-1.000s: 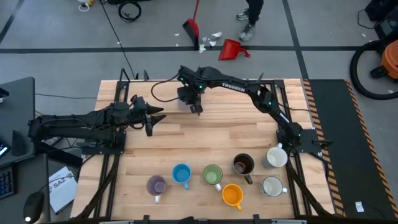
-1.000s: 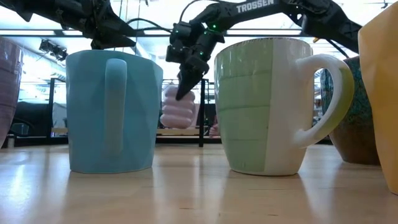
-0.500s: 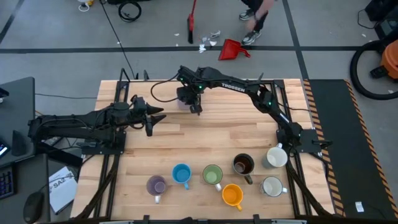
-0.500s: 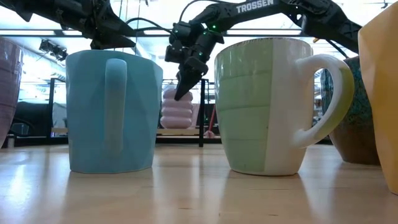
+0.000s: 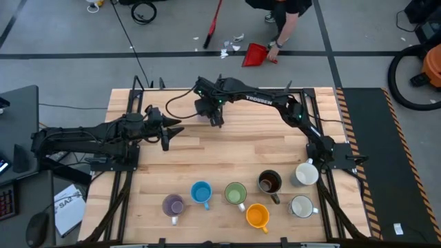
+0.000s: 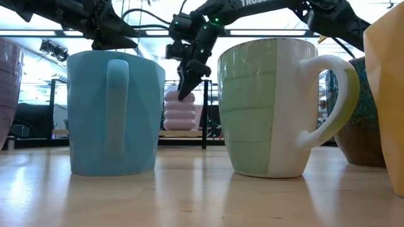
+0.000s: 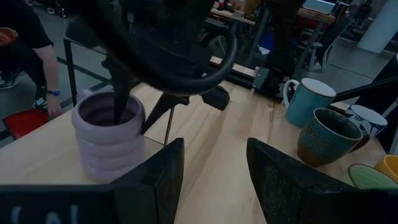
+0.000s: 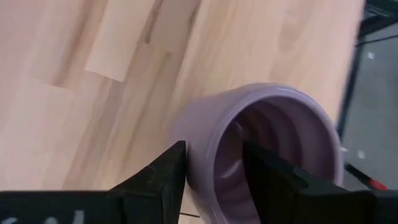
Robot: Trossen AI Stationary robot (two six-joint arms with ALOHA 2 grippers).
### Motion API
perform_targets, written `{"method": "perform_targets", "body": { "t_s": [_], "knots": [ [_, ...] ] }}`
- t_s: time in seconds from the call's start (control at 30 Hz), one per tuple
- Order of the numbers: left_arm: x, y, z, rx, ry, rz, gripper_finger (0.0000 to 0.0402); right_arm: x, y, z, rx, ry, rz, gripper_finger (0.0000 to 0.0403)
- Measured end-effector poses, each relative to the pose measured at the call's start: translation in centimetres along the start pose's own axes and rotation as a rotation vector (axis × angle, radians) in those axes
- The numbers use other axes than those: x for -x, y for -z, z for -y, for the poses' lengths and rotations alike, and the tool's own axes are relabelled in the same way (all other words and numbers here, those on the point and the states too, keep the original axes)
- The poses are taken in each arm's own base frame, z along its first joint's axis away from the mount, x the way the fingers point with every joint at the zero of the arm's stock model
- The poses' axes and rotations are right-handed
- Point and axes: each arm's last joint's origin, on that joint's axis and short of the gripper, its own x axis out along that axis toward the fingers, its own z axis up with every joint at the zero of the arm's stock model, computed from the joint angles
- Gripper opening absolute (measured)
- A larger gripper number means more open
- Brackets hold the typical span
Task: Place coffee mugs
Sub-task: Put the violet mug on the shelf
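Your right gripper (image 5: 215,118) sits at the far side of the table (image 5: 207,155), just above a lilac ribbed mug (image 8: 267,155). Its wrist view shows the two fingers (image 8: 163,180) parted, straddling the mug's near wall, one outside and one over the mouth; you can see no squeeze on the wall. That mug stands upright on the wood with its mouth facing up, its long axis vertical. You can see only part of its handle, behind the rim in the left wrist view. In the low view it shows as a stack of rounded rings (image 6: 179,113) behind the front row.

Your left gripper (image 5: 172,131) hovers well to the left of that mug, jaws apart with nothing between them, pointing across the table toward it.

Along the near edge stand the rest, all upright with mouths up: a second lilac mug (image 5: 173,204), a blue mug (image 5: 201,192), a green mug (image 5: 236,193), an orange mug (image 5: 257,216), a dark brown mug (image 5: 269,182), a teal mug with a white handle and a white patterned mug. In the low view the blue mug's handle faces the camera and the green mug's handle points right.

You can read "TROSSEN" on the right arm (image 5: 258,98), though only partly at this angle. Beyond the table a person (image 5: 282,14) bends over a red dustpan (image 5: 256,55).
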Motion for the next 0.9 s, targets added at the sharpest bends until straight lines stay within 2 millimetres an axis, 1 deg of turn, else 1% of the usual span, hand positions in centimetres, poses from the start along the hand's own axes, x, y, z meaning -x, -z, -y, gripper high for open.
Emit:
{"method": "perform_targets", "body": {
  "t_s": [0.07,0.2,0.3,0.5,0.63,0.8,0.9],
  "knots": [
    [0.0,0.0,0.0,0.0,0.0,0.0,0.0181,0.0,0.0,0.0,0.003,0.019,-0.018,0.0165],
    [0.0,0.1,0.0,0.004,-0.003,-0.01,0.0181,0.1,0.0,0.0,-0.002,0.004,-0.007,0.0165],
    [0.0,0.1,0.0,0.004,-0.003,-0.013,0.0181,0.3,-0.4,-0.3,-0.001,0.008,0.014,0.0165],
    [0.0,0.1,0.0,0.005,-0.003,-0.013,0.0181,0.4,-1.1,-0.6,-0.133,0.02,0.054,0.0165],
    [0.0,0.1,0.0,0.014,-0.002,-0.013,0.0181,0.4,-1.2,-0.4,-0.229,0.018,0.071,0.0165],
    [0.0,0.1,0.0,0.016,0.011,-0.017,0.0181,0.4,-1.2,-0.3,-0.25,0.008,0.083,0.0165],
    [0.0,0.1,0.0,0.016,0.011,-0.017,0.0181,0.4,-1.1,-0.2,-0.237,0.044,0.067,0.0165]
  ]
}}
